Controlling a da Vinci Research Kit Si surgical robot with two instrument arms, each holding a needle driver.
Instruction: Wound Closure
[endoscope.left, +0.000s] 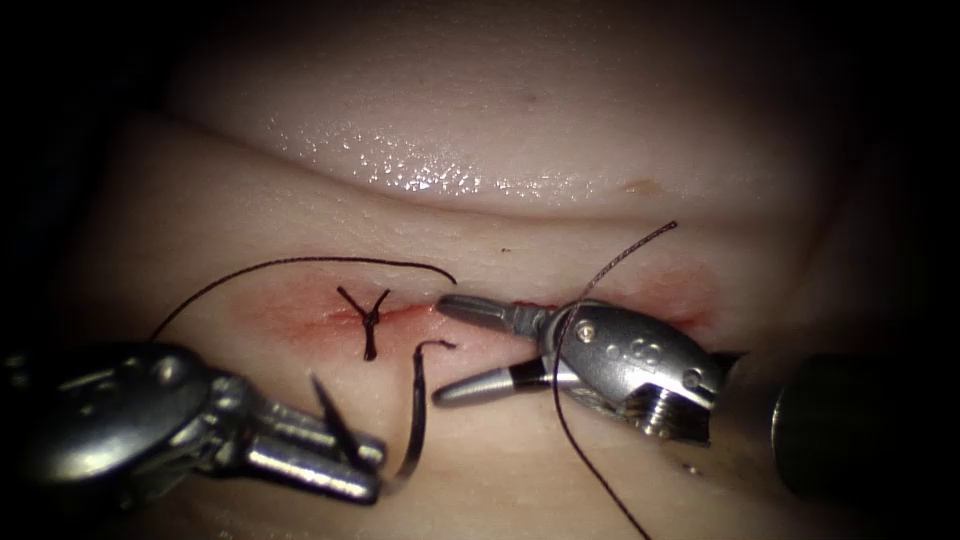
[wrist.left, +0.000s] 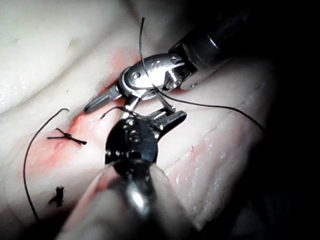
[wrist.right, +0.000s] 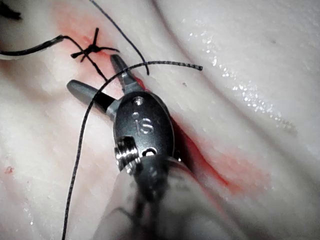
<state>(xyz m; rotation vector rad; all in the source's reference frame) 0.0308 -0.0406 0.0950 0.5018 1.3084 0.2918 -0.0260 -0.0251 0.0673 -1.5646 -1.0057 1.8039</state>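
My left tool (endoscope.left: 375, 470) comes in from the lower left, its jaws shut on the curved needle (endoscope.left: 418, 405) partway along its curve. The needle is clear of the tissue (endoscope.left: 560, 130). One end points up beside the jaws and the longer arm rises to between the open jaws of my right tool (endoscope.left: 440, 350), which hold nothing. Dark thread (endoscope.left: 562, 370) drapes over the right tool's body. A tied stitch (endoscope.left: 369, 322) sits on the cut (endoscope.left: 410, 312), left of the right tool. In the wrist views I see the left tool (wrist.left: 172, 117), the open right tool (wrist.right: 95, 75) and the stitch (wrist.right: 90, 50).
A long loose strand of thread (endoscope.left: 300, 262) arcs over the tissue above the stitch. Red fluid (endoscope.left: 290, 310) stains the tissue along the cut on both sides. A raised fold of tissue (endoscope.left: 450, 180) lies behind the cut.
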